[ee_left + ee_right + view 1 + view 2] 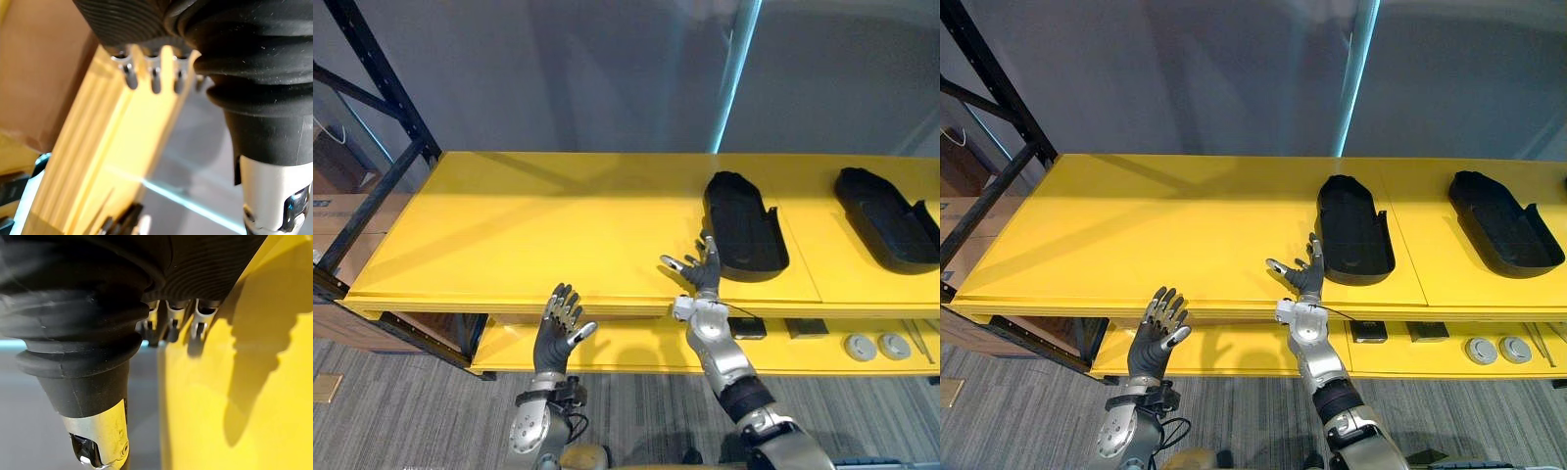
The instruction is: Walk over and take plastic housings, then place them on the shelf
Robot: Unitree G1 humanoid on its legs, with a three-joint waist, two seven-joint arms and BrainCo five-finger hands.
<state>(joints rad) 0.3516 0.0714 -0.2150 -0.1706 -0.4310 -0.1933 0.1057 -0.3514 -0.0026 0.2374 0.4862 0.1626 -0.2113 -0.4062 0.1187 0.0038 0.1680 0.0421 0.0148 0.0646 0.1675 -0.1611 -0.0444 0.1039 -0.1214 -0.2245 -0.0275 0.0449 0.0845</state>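
Starting at the left, the left hand [558, 328] is seen before the front edge of the yellow shelf [529, 235], fingers spread, nothing held. The right hand [700, 272], likewise open and empty, is raised at that edge and is the nearer to a black housing [744, 225] just to its right, long axis running front to back. A second housing [886, 220] lies farther right; both are matt, hollow, boat-shaped shells.
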